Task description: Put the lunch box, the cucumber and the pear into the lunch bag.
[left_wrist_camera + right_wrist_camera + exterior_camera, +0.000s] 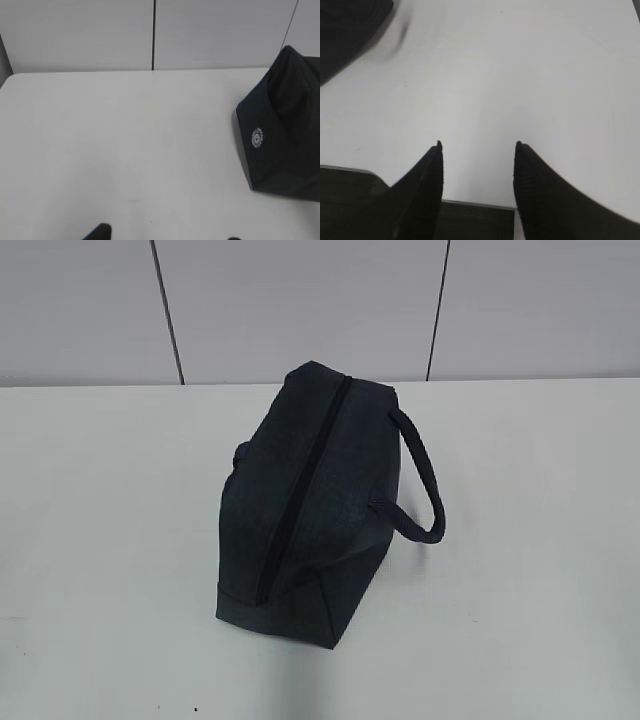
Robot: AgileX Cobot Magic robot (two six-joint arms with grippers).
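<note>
Two dark fingers of the right gripper point(477, 147) are seen spread apart over bare white table point(520, 75), with nothing held between them. Of the left gripper point(167, 235) only two dark tips are seen at the bottom edge of the left wrist view, set wide apart with bare table between them, so it is recorded as released and empty. The lunch bag point(310, 500) is found standing on the table, near the middle in the exterior view, its top zipper point(300, 495) drawn closed along its length and its loop handle point(420, 480) hanging to one side. A small round white logo point(257, 137) is noted on the bag's end panel.
</note>
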